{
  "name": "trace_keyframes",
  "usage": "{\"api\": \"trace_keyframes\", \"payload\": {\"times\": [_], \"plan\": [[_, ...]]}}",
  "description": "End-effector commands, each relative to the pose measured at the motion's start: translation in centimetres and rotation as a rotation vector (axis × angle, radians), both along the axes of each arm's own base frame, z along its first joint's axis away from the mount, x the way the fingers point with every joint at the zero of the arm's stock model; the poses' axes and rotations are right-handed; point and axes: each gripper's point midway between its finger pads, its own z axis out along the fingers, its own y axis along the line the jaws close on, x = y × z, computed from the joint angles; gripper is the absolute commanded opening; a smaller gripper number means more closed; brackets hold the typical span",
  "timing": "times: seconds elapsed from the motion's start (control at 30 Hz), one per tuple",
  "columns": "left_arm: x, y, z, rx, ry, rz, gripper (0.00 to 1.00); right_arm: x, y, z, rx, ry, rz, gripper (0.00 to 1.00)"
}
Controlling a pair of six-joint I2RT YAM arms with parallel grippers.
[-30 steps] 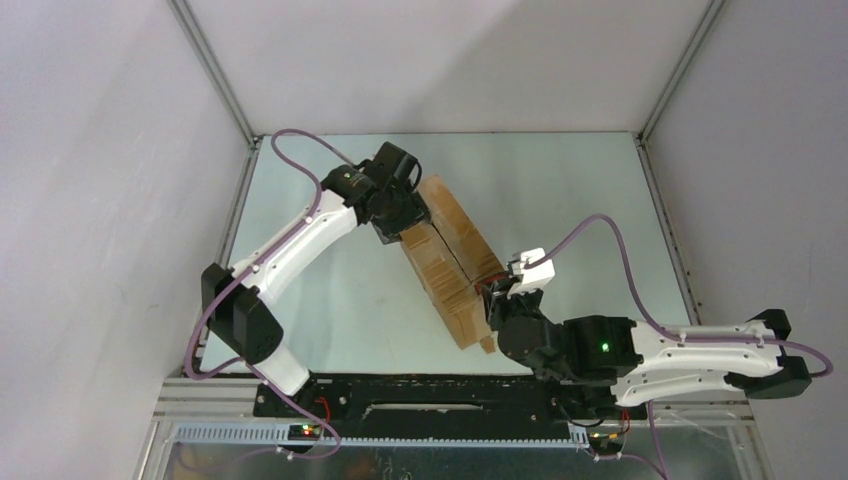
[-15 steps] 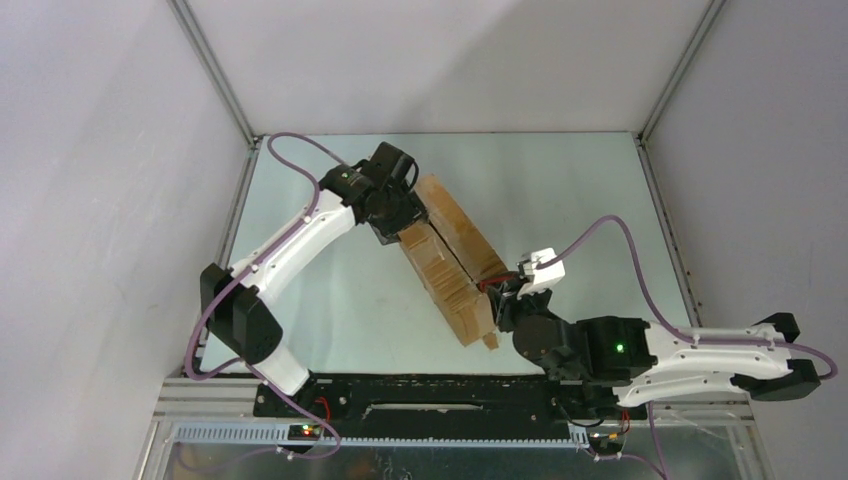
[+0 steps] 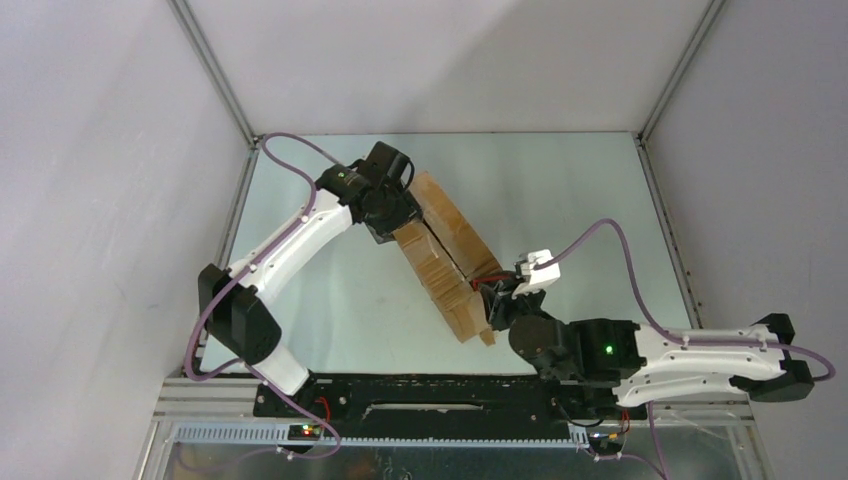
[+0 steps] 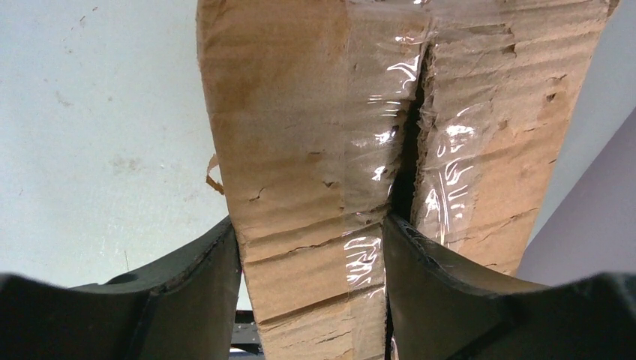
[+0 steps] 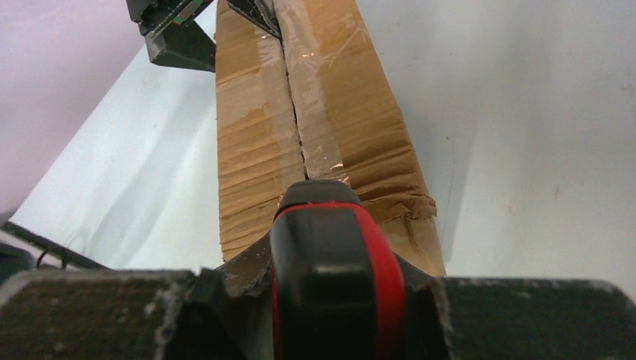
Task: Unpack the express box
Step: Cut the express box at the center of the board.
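The express box point(image 3: 446, 255), brown and crumpled, lies diagonally on the table, its taped top seam slit open along its length point(image 5: 300, 127). My left gripper point(image 3: 398, 224) is shut on the box's far end: one finger point(image 4: 196, 289) is outside the left flap and the other point(image 4: 439, 277) is in the slit point(image 4: 311, 247). My right gripper point(image 3: 497, 302) is shut on the red-and-black utility knife point(image 5: 334, 262), whose front end sits at the near end of the seam. The blade is hidden. No shipping label shows.
The pale green table point(image 3: 570, 200) is bounded by an aluminium frame and white walls at left, back and right. The left arm's black link shows at the far end of the box in the right wrist view point(image 5: 174, 30). A purple cable loops over the right arm point(image 3: 600, 240).
The right arm drew slightly to the right, then came back left toward the box's near end with the knife. The left gripper and the box's far end shifted a little left.
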Motion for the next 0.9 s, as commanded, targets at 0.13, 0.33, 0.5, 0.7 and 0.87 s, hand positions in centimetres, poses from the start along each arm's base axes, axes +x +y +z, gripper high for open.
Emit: {"api": "trace_keyframes", "payload": {"times": [0.13, 0.33, 0.5, 0.7, 0.87], "plan": [[0.8, 5.6, -3.0, 0.257, 0.009, 0.186, 0.42, 0.6, -0.3, 5.5, 0.159, -0.071, 0.12, 0.0], [0.2, 5.9, -2.0, 0.246, -0.006, 0.201, 0.44, 2.5, -1.4, 7.3, 0.251, -0.088, 0.065, 0.0], [0.2, 5.9, -0.6, 0.235, -0.036, 0.198, 0.45, 3.2, -1.0, 8.2, 0.336, -0.057, 0.13, 0.0], [0.2, 6.0, 0.1, 0.249, -0.044, 0.194, 0.45, 2.6, 0.0, 8.3, 0.344, -0.052, 0.191, 0.0], [0.0, 5.4, -0.5, 0.251, -0.03, 0.179, 0.45, 2.6, 0.5, 10.0, 0.391, -0.11, 0.219, 0.0]]}}
